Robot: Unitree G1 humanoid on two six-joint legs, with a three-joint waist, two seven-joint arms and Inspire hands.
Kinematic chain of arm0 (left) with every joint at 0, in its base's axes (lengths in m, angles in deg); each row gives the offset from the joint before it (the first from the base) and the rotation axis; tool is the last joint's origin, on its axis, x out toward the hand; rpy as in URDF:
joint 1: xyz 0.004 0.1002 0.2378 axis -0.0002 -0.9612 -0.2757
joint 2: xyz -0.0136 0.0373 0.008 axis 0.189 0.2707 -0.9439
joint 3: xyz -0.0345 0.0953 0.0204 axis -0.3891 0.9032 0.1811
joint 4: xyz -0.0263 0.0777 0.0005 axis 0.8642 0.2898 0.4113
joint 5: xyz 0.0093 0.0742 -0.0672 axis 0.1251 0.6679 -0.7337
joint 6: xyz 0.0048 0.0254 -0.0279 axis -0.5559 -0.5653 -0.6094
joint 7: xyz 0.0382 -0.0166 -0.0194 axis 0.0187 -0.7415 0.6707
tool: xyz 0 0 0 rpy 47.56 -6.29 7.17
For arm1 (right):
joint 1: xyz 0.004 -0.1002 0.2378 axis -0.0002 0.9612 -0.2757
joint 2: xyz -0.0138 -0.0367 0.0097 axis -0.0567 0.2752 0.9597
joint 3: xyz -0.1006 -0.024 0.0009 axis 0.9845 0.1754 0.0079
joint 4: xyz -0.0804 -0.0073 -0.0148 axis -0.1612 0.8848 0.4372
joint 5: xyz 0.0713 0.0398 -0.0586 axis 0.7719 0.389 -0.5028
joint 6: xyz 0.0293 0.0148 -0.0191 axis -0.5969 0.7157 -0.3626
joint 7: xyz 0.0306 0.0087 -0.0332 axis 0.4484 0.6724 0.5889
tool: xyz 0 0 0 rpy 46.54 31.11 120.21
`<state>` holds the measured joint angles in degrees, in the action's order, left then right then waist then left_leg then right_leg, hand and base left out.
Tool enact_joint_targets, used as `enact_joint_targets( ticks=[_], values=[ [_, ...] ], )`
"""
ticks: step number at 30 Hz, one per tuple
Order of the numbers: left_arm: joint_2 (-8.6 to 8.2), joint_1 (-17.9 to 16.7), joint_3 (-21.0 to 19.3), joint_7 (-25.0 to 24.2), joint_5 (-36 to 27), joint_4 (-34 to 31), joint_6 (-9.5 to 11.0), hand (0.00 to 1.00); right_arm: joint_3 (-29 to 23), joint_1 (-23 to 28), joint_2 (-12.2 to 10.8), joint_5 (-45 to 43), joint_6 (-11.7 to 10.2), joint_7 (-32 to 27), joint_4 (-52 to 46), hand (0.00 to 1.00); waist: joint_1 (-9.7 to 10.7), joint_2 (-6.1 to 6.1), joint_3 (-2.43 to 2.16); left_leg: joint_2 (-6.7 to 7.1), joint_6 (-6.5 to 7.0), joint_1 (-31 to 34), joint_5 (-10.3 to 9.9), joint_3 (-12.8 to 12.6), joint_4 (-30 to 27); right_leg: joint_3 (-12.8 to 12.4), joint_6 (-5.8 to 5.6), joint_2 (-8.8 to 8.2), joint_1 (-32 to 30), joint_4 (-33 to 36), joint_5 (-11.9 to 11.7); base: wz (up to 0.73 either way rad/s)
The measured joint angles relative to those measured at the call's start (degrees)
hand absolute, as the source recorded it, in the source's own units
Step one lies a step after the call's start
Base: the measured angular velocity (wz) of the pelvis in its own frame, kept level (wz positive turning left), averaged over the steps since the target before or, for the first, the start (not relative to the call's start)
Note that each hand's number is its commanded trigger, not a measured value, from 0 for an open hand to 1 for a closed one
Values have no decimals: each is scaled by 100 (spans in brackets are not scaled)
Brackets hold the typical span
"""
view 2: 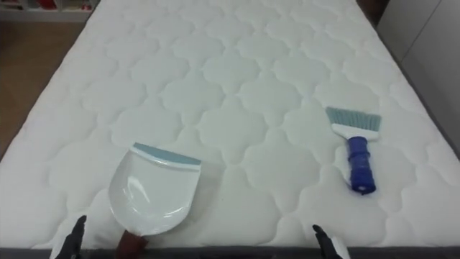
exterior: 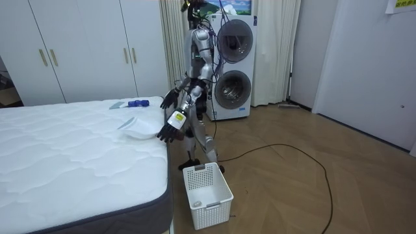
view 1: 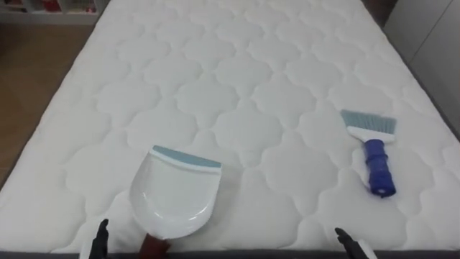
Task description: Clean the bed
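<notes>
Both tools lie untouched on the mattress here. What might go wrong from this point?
The dustpan sits near the mattress edge; a clumsy reach by the left hand might knock it off. The brush lies farther up than the right hand, so grasping it may need a lean. The basket stands by the robot's feet; a step could hit it.
</notes>
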<state>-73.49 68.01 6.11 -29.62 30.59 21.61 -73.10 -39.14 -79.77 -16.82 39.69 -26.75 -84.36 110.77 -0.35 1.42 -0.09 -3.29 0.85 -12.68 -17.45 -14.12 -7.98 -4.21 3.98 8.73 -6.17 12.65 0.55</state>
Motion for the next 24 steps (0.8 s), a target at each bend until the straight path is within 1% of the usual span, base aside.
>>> enact_joint_targets(
  ticks=[1,2,5,7,9,10,11,13,15,16,17,18,19,20,21,22,23,24],
  values=[
    [7,0,-82,50,-10,156,14,0,-15,6,-7,-8,1,1,38,0,1,-14,8,-3,-6,-5,-4,11,27,-2,2,4,-5,0,-5,0],
    [3,-18,-201,115,7,305,21,0,-54,40,-9,-7,-1,-1,39,0,4,-49,-7,-8,-8,-11,-5,15,26,4,7,8,2,1,-6,0],
    [5,-124,-422,373,-12,477,79,0,-249,92,-5,27,-10,-28,178,0,-3,-37,10,-16,-18,-23,-9,42,22,1,14,23,14,-5,-2,0],
    [10,-149,-565,537,-9,541,79,0,-357,84,-10,72,-9,-81,323,0,-3,-37,26,-14,-17,-21,-9,53,23,2,13,21,13,-6,-2,0],
    [11,-154,-708,759,1,619,95,0,-449,92,-20,174,-9,-140,454,0,-7,-31,30,-15,-16,-19,-9,50,30,8,12,20,13,-8,-1,0],
    [10,-161,-804,889,32,687,116,0,-461,106,-19,255,-7,-188,510,0,-18,-38,34,-17,-16,-19,-10,47,34,7,12,21,13,-11,-1,0],
    [11,-214,-923,974,64,822,179,0,-520,103,-19,288,-9,-190,576,0,-21,-35,36,-19,-16,-18,-10,51,36,4,13,25,12,-11,0,0],
    [15,-255,-1006,1062,124,1031,192,0,-686,104,-16,405,-3,-219,756,0,-28,-18,28,-21,-17,-22,-10,32,45,0,14,36,12,-20,0,0],
    [13,-355,-1070,1080,184,1188,171,0,-820,110,-12,417,4,-246,924,0,-16,-2,36,-23,-17,-21,-10,24,45,-5,14,40,12,-28,0,0],
    [15,-460,-1080,1081,233,1192,155,0,-871,122,-12,433,56,-246,1009,0,-2,-1,36,-26,-17,-17,-10,28,46,4,14,38,12,-36,0,0],
    [18,-527,-1080,1081,237,1223,108,0,-890,119,-1,454,125,-243,1133,0,14,-3,38,-25,-17,-11,-10,40,46,7,14,32,12,-41,1,4],
    [22,-524,-1080,1080,236,1280,78,0,-890,119,7,470,159,-238,1180,0,8,-4,38,-23,-17,-8,-11,46,45,9,13,28,12,-42,1,4],
    [37,-579,-1079,1058,247,1441,25,0,-894,106,17,469,261,-227,1241,0,-8,-2,37,-18,-16,-6,-12,67,46,9,12,24,12,-39,2,0],
    [43,-606,-1081,1008,311,1560,-67,0,-896,86,26,432,328,-216,1319,0,6,-2,35,-17,-18,-7,-18,71,46,10,10,25,12,-34,3,0],
    [43,-612,-1082,963,329,1617,-115,0,-899,84,33,387,350,-210,1385,0,15,-3,34,-17,-19,-9,-19,67,44,9,10,25,12,-30,3,0],
    [36,-651,-1075,852,387,1678,-242,0,-900,79,41,304,435,-173,1477,0,13,-4,32,-18,-18,-10,-21,53,42,14,11,25,12,-22,6,0],
    [35,-688,-1076,697,467,1756,-338,0,-901,89,42,202,524,-126,1568,0,15,-34,46,-24,-19,-10,-22,51,41,30,17,22,12,-17,11,0],
    [35,-708,-1076,618,494,1772,-406,0,-901,96,42,151,580,-91,1604,0,17,-29,41,-29,-21,-9,-23,49,40,40,20,21,12,-14,14,0]
  ],
)
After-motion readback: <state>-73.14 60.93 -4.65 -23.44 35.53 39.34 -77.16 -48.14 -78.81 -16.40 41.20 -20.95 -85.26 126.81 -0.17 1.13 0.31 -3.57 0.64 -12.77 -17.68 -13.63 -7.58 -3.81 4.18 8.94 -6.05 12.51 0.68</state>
